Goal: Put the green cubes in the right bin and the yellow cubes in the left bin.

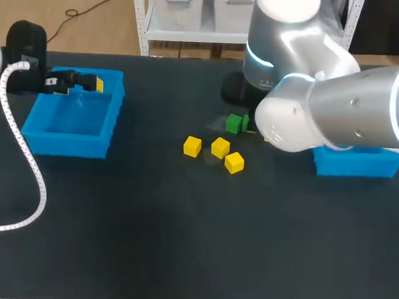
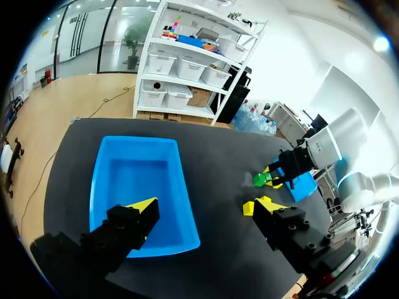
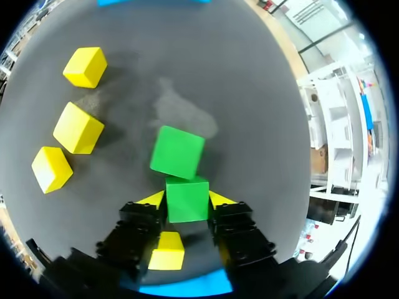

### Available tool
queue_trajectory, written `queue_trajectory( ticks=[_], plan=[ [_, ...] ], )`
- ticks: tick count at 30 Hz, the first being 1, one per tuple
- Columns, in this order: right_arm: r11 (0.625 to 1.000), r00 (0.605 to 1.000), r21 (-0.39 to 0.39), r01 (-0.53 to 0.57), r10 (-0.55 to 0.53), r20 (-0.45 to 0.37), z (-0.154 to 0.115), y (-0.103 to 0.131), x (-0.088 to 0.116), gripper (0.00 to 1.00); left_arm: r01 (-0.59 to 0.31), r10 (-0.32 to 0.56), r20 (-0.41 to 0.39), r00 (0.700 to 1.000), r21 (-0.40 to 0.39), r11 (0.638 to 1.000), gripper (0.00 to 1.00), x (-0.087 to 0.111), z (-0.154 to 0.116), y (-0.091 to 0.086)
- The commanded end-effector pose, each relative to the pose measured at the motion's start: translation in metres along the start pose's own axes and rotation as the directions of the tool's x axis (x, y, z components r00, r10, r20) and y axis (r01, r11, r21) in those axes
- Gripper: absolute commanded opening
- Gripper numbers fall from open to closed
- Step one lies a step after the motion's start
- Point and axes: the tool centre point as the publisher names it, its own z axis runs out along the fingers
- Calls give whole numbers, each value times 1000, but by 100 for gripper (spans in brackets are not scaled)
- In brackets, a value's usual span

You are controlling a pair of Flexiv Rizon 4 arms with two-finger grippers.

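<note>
Pinching one green cube (image 3: 187,196) in the right gripper (image 3: 187,200), at 3 o'clock of a second green cube (image 3: 177,151). Hiding this overhead behind the right arm (image 1: 335,110), cutting off the right bin (image 1: 356,164). Hanging the left gripper (image 2: 206,202) agape, empty, above the left bin (image 2: 134,174).

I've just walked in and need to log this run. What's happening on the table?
The right arm has its jaws shut on one green cube, right next to a second green cube. Several yellow cubes lie loose on the table nearby. The left arm holds its jaws open and empty above the left bin.
</note>
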Motion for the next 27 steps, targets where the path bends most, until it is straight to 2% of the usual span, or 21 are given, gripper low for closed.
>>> queue_trajectory(
  ticks=[1,4,8,12,16,21,24,27],
  plan=[
    [999,999,39,-37,36,41,-16,-4,8,0,-2,2,6,1000,10,1000,100,1,0,2],
    [991,988,58,-117,110,110,-41,-20,10,0,-2,2,6,1000,10,1000,100,1,0,2],
    [966,954,104,-235,209,215,-83,-43,21,0,-2,2,6,1000,10,1000,100,1,0,2],
    [921,901,132,-366,315,298,-122,-58,45,0,-2,2,6,1000,10,1000,100,1,0,2],
    [862,842,152,-484,412,347,-150,-73,72,0,-2,2,6,1000,10,1000,100,1,0,2],
    [781,772,159,-604,523,360,-163,-81,115,0,-2,2,6,1000,10,1000,100,1,0,2],
    [737,733,146,-660,588,342,-157,-77,140,0,-2,2,6,1000,10,1000,100,1,0,2],
    [713,710,126,-689,630,316,-147,-66,159,0,-2,2,6,1000,10,1000,100,1,0,2]
  ],
)
